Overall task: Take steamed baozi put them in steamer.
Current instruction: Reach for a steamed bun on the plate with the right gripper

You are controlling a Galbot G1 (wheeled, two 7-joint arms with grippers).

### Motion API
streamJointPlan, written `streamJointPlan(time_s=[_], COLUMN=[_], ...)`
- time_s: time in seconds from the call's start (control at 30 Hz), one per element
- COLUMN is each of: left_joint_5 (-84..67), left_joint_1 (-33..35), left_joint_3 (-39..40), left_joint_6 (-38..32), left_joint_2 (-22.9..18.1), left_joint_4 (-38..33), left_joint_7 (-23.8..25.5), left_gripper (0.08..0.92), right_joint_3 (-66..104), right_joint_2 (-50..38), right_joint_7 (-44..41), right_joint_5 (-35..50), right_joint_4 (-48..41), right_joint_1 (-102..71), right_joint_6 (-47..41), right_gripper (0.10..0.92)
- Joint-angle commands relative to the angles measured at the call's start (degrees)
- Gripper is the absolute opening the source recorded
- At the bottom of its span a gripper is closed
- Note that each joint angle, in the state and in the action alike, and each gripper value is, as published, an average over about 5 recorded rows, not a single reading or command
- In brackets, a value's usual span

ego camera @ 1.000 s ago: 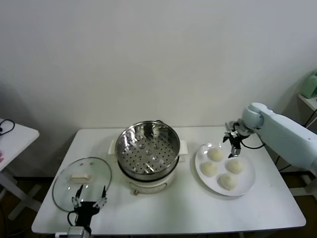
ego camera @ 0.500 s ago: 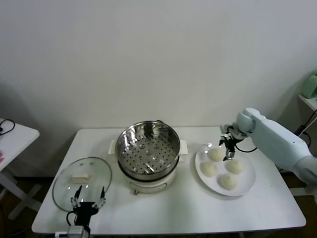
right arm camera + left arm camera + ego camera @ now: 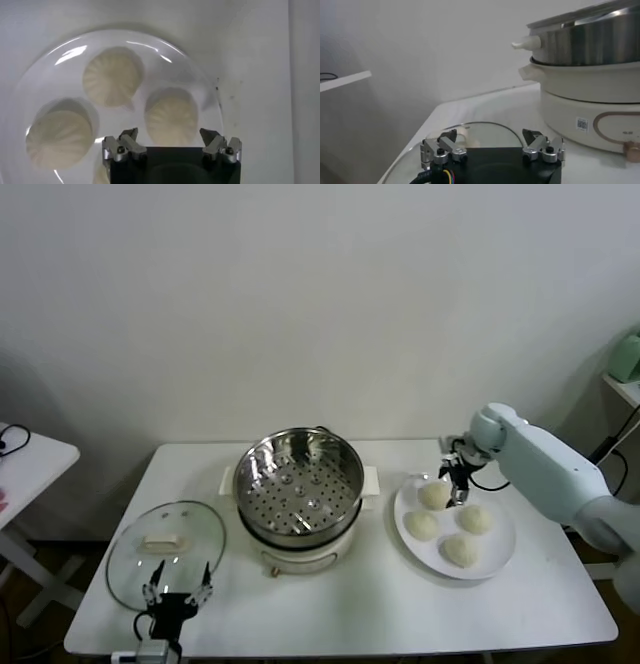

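Note:
Several cream-white steamed baozi lie on a white plate [image 3: 506, 540] right of the steamer [image 3: 298, 489]. The shiny steamer's perforated tray holds nothing. My right gripper [image 3: 456, 482] hovers open over the plate's far side. In the right wrist view, one baozi [image 3: 171, 116] sits just ahead of the spread fingers of that gripper [image 3: 170, 136], untouched. Two more baozi [image 3: 112, 76] [image 3: 59, 137] lie beyond it. My left gripper [image 3: 177, 594] rests open at the table's front left, over the near edge of the glass lid [image 3: 165, 549].
The round glass lid [image 3: 485, 131] lies flat left of the steamer [image 3: 590, 45], which has a cream base and side handles. A small white side table [image 3: 25, 454] stands beyond the table's left end. The wall is close behind.
My right gripper has shifted left over the plate, from near its back right to above the far baozi, still open. The left arm has barely moved.

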Motion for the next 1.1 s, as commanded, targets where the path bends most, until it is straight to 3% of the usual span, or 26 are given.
streamJointPlan(time_s=[0.03, 0.33, 0.77, 1.1], left_joint_5=[0.1, 0.2, 0.2, 0.4], left_joint_1=[-0.1, -0.4, -0.8, -0.9], left_joint_3=[0.0, -0.1, -0.1, -0.1], left_joint_6=[-0.1, -0.2, -0.2, -0.2], left_joint_2=[0.0, 0.1, 0.2, 0.1], left_joint_4=[0.1, 0.6, 1.2, 1.4], left_joint_7=[0.0, 0.0, 0.0, -0.2], left_gripper=[0.823, 0.823, 0.823, 0.823], right_joint_3=[-0.1, -0.1, -1.0, -3.1], right_joint_2=[0.8, 2.8, 3.3, 2.0], right_joint_7=[-0.1, 0.2, 0.0, -0.1], right_joint_5=[-0.4, -1.7, -2.3, -1.2], right_joint_4=[-1.3, -3.4, -4.0, -2.2], right_joint_1=[-0.2, 0.3, 0.5, 2.6], right_joint_6=[0.1, 0.5, 0.4, 0.9], right_gripper=[0.823, 0.815, 0.672, 0.645])
